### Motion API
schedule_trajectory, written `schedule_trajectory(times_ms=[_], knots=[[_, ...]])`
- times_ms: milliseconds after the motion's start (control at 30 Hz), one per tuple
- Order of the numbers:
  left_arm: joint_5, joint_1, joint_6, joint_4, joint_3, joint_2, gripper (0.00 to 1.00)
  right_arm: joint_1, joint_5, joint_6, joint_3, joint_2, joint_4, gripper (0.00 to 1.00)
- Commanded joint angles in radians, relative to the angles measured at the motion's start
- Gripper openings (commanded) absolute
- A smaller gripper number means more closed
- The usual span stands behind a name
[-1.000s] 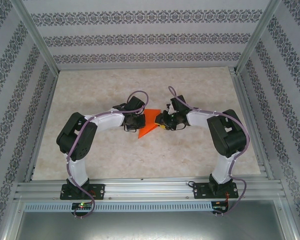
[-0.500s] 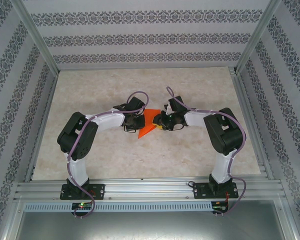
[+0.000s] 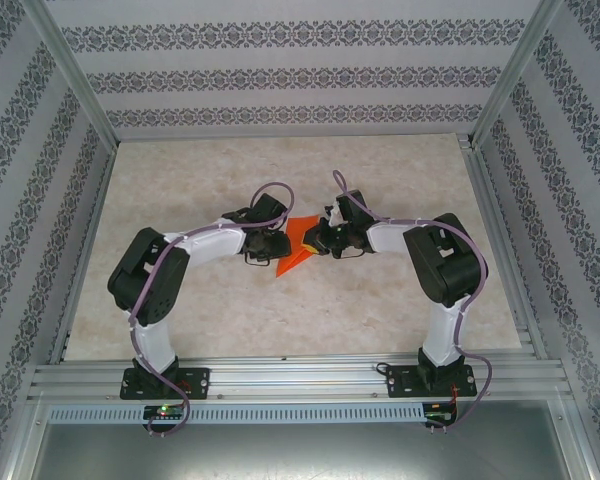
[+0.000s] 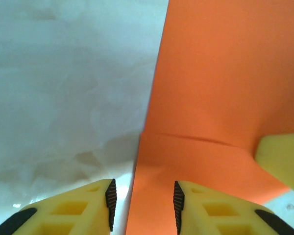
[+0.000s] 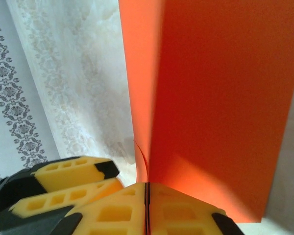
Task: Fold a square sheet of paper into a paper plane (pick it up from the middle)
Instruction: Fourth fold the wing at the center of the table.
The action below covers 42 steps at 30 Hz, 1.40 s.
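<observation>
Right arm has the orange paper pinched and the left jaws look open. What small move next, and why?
Probably ease the left gripper back off the paper, with the right gripper kept clamped. The left jaws stand apart with the paper's edge loose between them, while the right one is shut on the folded sheet, so the left seems free to regrip.

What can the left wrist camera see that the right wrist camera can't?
Left wrist camera: the left gripper is open, straddling the edge of the paper, and a crease runs across it. Right wrist camera: the right gripper is shut on the paper, with a patterned wall at the left. Both: the orange paper over the pale table.
</observation>
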Motion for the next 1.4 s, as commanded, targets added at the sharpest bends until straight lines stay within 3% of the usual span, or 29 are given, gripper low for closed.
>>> schedule_trajectory(times_ms=[0,233,533,1100,1367], knots=[[-0.021,0.009,0.004,0.006,-0.044,-0.090,0.48,0.011,0.011,-0.018,0.007,-0.007,-0.035,0.04],[0.105,-0.002,0.132,0.200,-0.191,-0.211,0.72,0.013,0.086,-0.041,0.017,-0.075,-0.175,0.02],[0.126,-0.042,0.248,0.432,-0.349,-0.348,1.00,0.018,0.179,-0.001,0.000,-0.177,-0.243,0.02],[-0.028,-0.094,0.330,0.531,-0.417,-0.433,0.99,0.101,0.385,-0.036,0.111,-0.304,-0.381,0.02],[-0.052,-0.094,0.363,0.611,-0.460,-0.418,0.96,0.099,0.363,0.044,0.091,-0.261,-0.313,0.03]])
